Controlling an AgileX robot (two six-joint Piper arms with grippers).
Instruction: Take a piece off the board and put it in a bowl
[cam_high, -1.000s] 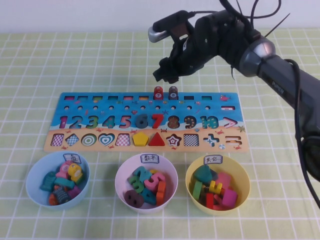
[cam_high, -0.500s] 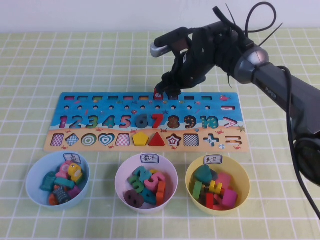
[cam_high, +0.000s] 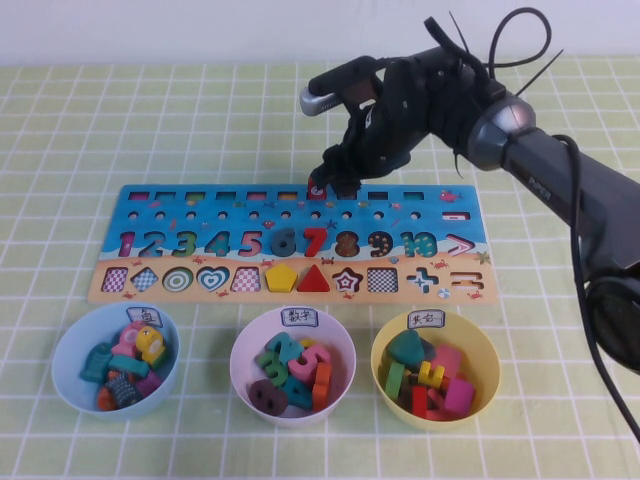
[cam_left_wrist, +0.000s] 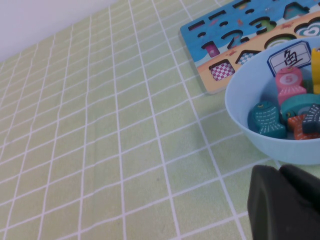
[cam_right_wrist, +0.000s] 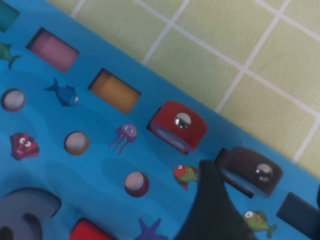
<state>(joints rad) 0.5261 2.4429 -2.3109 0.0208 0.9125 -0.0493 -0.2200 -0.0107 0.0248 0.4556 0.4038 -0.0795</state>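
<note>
Piece (cam_right_wrist: 252, 170), dark brown w/ a shiny round stud on top, sat in its slot along the far edge of the board (cam_high: 200, 262), just beside the red piece (cam_right_wrist: 178, 125), which sat in the neighbouring slot. Right gripper (cam_high: 335, 183) was down at that far edge, approx. mid-board, right over the two pieces. Jaws were spread wide and released, nothing clamped. In the right wrist view one dark finger (cam_right_wrist: 212, 210) stood on the board's near side of the brown piece, very close, maybe touching; couldn't tell for sure. The other finger barely showed at the frame edge. So the piece lay btwn the jaws or just at their mouth, not lifted.

Board lay across the middle of the counter (cam_high: 100, 120), long side parallel to the near edge. Three bowls stood in a row btwn board and near edge: light blue bowl (cam_high: 70, 385) toward the near left corner, pale pink-white bowl (cam_high: 245, 385) in the middle, yellow bowl (cam_high: 385, 385) to the right. All held mixed coloured pieces; each had a small white label on the far rim.

Left gripper (cam_left_wrist: 285, 202) hung well above the counter near the left edge, just beside the blue bowl, apart from it. Only its dark tip showed; jaws' state there: couldn't tell.
</note>
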